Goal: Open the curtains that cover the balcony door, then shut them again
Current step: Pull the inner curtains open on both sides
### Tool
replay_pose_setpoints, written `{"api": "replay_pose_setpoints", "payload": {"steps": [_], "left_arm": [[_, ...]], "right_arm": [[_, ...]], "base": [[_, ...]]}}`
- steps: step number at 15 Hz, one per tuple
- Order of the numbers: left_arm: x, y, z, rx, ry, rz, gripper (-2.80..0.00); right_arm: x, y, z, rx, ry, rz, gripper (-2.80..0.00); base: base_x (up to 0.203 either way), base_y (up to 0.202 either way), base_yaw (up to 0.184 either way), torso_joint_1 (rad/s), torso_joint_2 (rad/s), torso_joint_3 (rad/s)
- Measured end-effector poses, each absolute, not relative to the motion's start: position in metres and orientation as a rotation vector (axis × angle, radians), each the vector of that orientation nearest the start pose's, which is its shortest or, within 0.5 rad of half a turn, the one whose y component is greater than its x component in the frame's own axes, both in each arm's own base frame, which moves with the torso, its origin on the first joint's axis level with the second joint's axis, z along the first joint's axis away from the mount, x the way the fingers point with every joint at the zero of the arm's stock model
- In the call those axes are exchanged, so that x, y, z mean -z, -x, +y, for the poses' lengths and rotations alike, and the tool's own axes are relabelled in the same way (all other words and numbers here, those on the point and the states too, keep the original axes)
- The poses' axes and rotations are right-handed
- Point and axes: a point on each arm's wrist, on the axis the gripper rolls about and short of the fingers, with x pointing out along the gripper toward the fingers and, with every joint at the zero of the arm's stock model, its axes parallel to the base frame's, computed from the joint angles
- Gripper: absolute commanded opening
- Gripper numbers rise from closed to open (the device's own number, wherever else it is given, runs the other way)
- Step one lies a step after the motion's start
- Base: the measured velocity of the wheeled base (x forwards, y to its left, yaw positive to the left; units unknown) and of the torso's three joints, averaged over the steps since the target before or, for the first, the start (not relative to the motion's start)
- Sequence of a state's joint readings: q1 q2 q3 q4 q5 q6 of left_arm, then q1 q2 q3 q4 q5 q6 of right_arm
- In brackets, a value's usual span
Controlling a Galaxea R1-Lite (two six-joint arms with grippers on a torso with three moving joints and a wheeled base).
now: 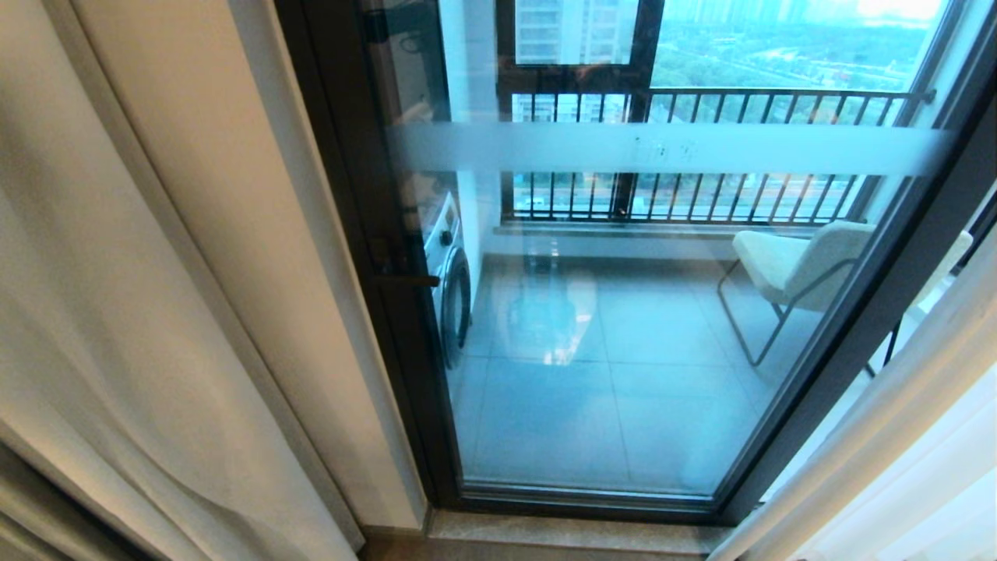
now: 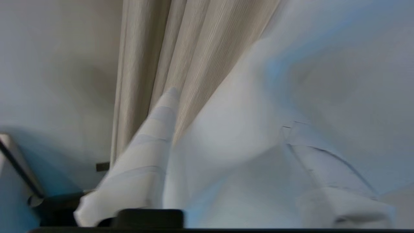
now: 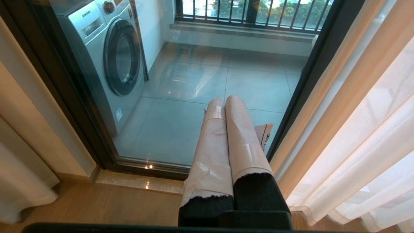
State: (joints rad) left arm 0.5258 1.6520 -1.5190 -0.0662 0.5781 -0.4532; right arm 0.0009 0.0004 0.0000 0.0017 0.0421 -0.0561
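Left wrist view: curtains (image 2: 245, 139) draped between the left end effector's (image 2: 233, 155) parted fingers (image 2: 142, 155).

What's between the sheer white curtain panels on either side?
The glass balcony door in its dark frame, uncovered between the left and right sheer white curtains, in the head view.
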Motion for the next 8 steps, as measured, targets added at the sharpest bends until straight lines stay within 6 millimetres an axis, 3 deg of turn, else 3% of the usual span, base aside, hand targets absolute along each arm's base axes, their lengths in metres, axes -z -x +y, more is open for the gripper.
{"api": "replay_pose_setpoints", "payload": {"steps": [8], "left_arm": [[-0.314,-0.229,0.105,-1.038,0.392,-0.059,0.00]], "right_arm": [[-0.075,0.023,0.001,-0.043,0.056,0.001,-2.80]], "base": [[0.000,0.000,0.000,0.000,0.00,0.000]]}}
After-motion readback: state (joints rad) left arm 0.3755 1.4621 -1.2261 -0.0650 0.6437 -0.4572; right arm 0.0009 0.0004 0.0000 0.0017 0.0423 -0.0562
